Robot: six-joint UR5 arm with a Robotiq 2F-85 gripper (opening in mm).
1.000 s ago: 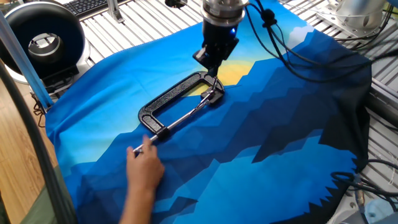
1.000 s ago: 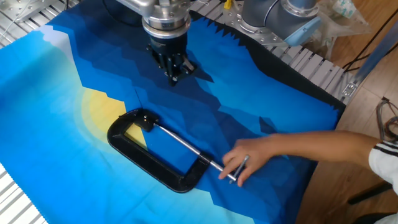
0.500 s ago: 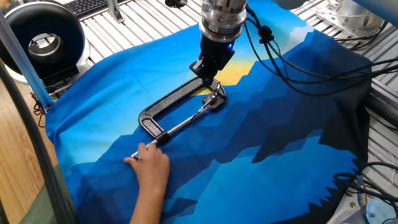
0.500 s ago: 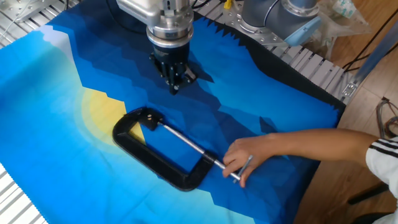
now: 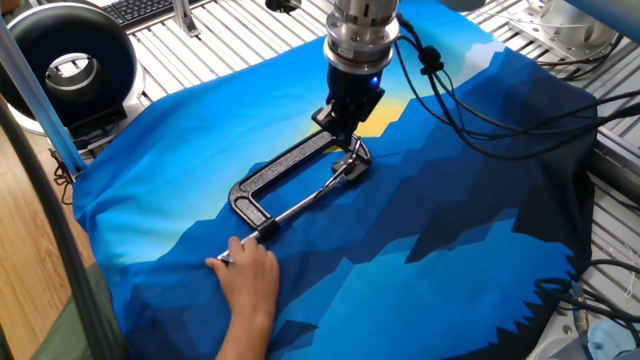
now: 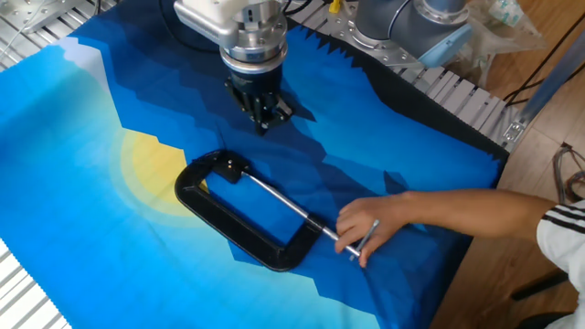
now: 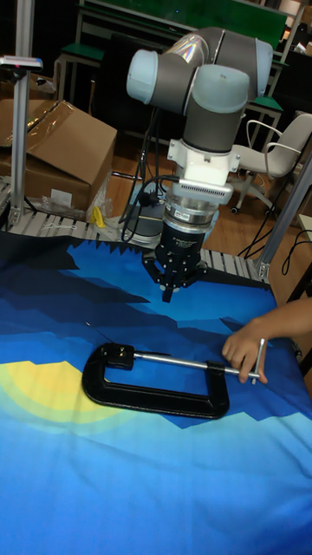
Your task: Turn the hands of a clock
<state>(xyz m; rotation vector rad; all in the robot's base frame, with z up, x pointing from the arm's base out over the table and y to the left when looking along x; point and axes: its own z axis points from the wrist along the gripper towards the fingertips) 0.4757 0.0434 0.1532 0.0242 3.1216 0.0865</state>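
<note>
blue cloth [image 5: 420, 230], c-clamp [image 5: 290, 180] lying flat, diagonal

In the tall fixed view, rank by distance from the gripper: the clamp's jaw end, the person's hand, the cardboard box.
From the gripper:
1. Clamp's jaw end, just below-left of it.
2. Person's hand, on the screw handle, right.
3. Cardboard box, far upper left, off the cloth.

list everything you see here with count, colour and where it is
black metal C-clamp: 1, black with a silver screw, lying flat mid-cloth; no clock shows in its jaw
printed cloth: 1, blue with a yellow patch, covering the table
cardboard box: 1, brown, behind the table in the tall view
round black device: 1, black, off the cloth's far corner
person's hand: 1, at the clamp's screw handle
robot arm: 1, grey
tool: 1, black, hanging above the cloth beside the clamp's jaw end, fingers close together
</note>
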